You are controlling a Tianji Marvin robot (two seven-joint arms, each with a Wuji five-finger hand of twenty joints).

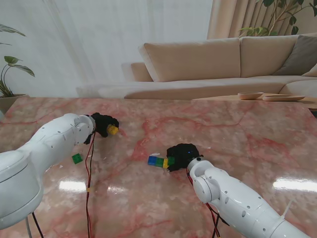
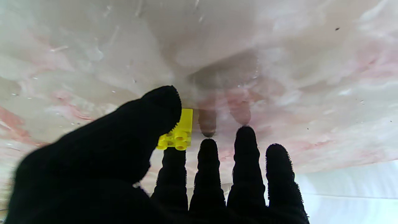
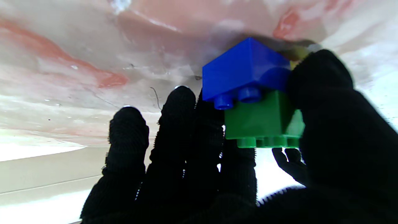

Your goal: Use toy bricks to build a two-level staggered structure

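Right hand [image 1: 182,155] is closed on the brick stack: thumb and fingers clamp the green brick [image 3: 264,119], with the blue brick [image 3: 245,73] pressed onto it offset, and a yellow one [image 1: 165,162] just beside at the fingertips. Left hand [image 1: 102,124] is closing on a small yellow brick [image 2: 178,132] between thumb and index, well apart to the left. A loose green brick [image 1: 77,158] lies nearer to me than the left hand. Next, probably: bring hands together, align studs, press straight down, keeping the offset.
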